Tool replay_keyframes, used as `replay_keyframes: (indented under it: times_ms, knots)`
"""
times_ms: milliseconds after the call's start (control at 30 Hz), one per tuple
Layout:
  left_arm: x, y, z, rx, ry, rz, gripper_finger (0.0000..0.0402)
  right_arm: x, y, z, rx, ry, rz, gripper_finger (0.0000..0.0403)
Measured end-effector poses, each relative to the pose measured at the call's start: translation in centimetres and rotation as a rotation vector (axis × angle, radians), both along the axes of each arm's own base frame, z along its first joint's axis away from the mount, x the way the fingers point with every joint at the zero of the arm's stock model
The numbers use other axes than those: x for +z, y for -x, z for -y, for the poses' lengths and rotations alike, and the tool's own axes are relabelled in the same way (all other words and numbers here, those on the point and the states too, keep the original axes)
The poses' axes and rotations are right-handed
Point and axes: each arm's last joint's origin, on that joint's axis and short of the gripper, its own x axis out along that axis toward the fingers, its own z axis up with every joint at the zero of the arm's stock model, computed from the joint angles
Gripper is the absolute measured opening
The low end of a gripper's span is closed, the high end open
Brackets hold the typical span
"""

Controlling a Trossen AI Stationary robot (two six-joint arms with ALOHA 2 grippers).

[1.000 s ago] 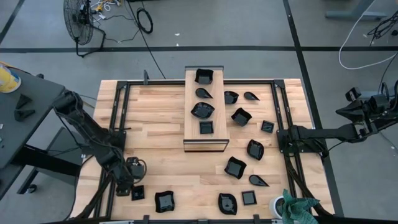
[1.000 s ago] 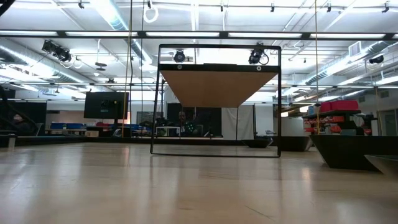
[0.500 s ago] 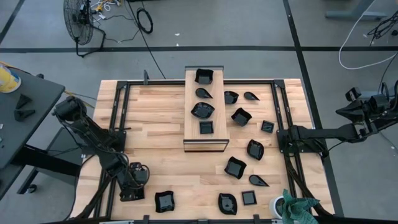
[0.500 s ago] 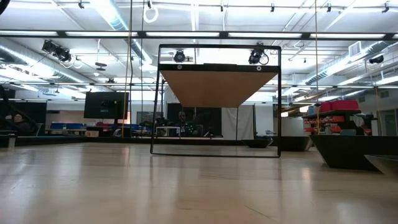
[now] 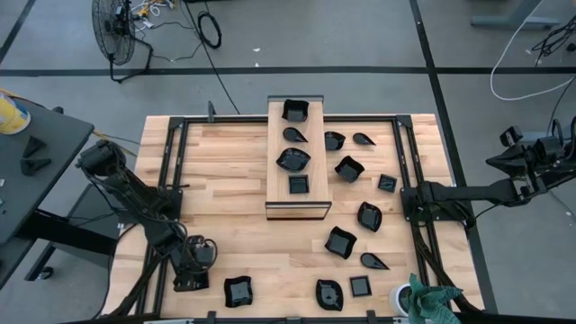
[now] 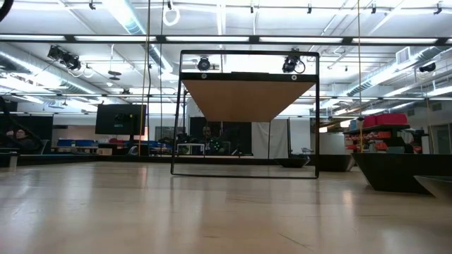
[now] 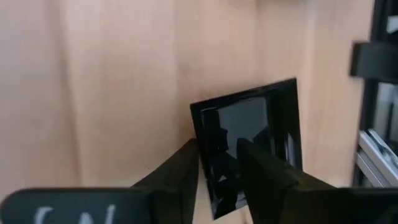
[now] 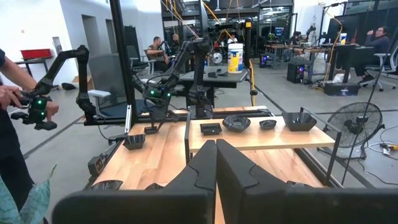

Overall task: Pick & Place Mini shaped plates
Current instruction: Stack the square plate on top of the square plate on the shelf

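L claw (image 7: 219, 171) at tabletop (image 5: 225, 180) near-left corner, fingers straddling rim of small square black plate (image 7: 249, 140), closing on it | R claw (image 8: 216, 163) shut, off right edge | other plates (image 5: 340, 242) spread mid/right, four on board (image 5: 296, 209)

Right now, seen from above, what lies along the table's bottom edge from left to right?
left gripper → square plate → wavy plate → small square plate → green plant
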Motion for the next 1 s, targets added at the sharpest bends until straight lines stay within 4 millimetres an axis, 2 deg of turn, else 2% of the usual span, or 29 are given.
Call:
replay_keyframes:
  times_ms: [633, 1000]
  knots:
    - [0.01, 0.16, 0.05, -0.031, 0.022, -0.035, 0.0014, 0.0, 0.0, -0.01, 0.0, 0.0, 0.0, 0.001]
    - [0.54, 0.23, 0.19, -0.063, 0.089, -0.06, 0.0008, 0.0, -0.01, 0.0, 0.0, 0.0, 0.0, 0.001]
